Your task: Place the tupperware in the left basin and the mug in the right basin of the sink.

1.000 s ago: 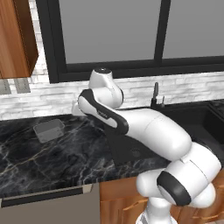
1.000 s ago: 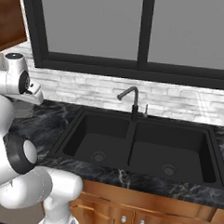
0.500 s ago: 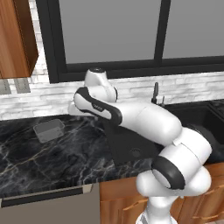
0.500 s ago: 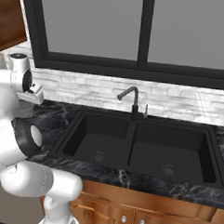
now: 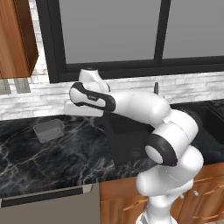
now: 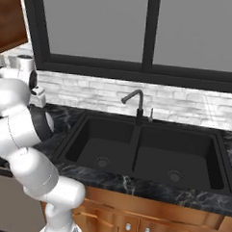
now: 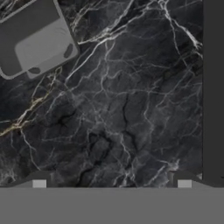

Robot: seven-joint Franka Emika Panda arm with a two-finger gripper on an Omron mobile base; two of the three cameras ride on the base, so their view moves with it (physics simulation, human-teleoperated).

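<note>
One grey tupperware (image 7: pixel 37 40) on counter (image 7: pixel 131 109), no lettering legible

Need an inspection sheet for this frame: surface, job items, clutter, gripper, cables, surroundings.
Surface: black marble counter with pale veins.
Job's things: translucent grey rectangular plastic tupperware sits upright on the counter left of the sink; wide black matte two-compartment sink, left basin and right basin both bare. Mug: nothing seen.
Clutter: nothing seen.
Gripper: gripper open, above bare counter, apart from the tupperware, holding nothing.
Cables: nothing seen.
Surroundings: black gooseneck faucet, white brick backsplash, dark-framed window, wooden cabinets.
</note>
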